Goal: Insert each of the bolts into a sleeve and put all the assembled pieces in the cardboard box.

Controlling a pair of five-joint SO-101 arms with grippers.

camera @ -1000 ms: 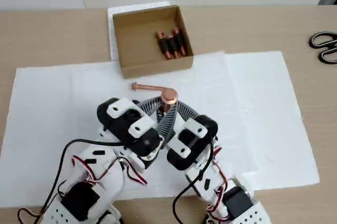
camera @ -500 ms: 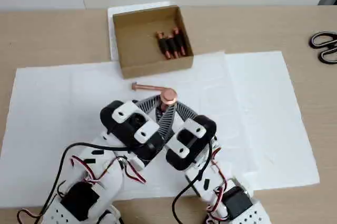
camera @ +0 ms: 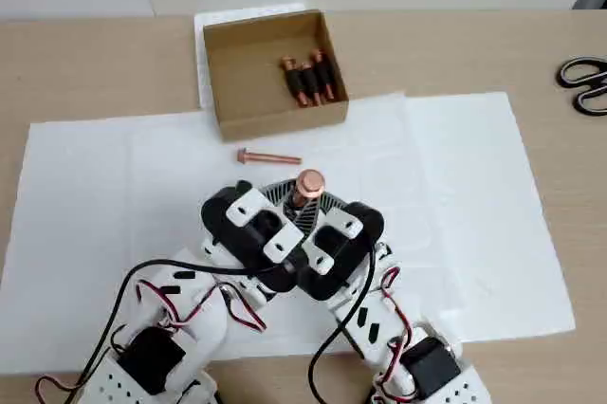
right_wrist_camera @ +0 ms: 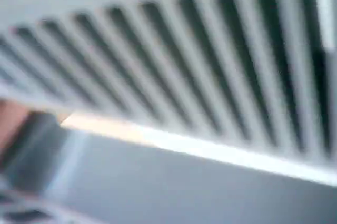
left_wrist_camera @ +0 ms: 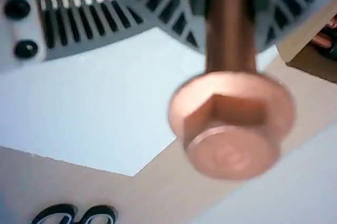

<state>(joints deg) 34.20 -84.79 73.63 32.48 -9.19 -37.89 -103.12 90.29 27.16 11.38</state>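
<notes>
Fingers [camera: 281,197] of my left gripper [camera: 298,201] look clamped on the bolt [camera: 308,183], held head-up at frame centre so its shank points down for insertion. I can't tell the right gripper's [camera: 322,207] grip. A spare bolt [camera: 268,156] lies just below the cardboard box [camera: 228,72], which holds assembled pieces [camera: 308,77].

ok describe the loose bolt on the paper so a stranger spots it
Find the cardboard box on the table's far side. Just in front of its near wall, a copper bolt lies flat on the white paper. Unlike the bolts in the box it wears no black sleeve, and unlike the upright bolt by the arms, it lies alone.
</notes>
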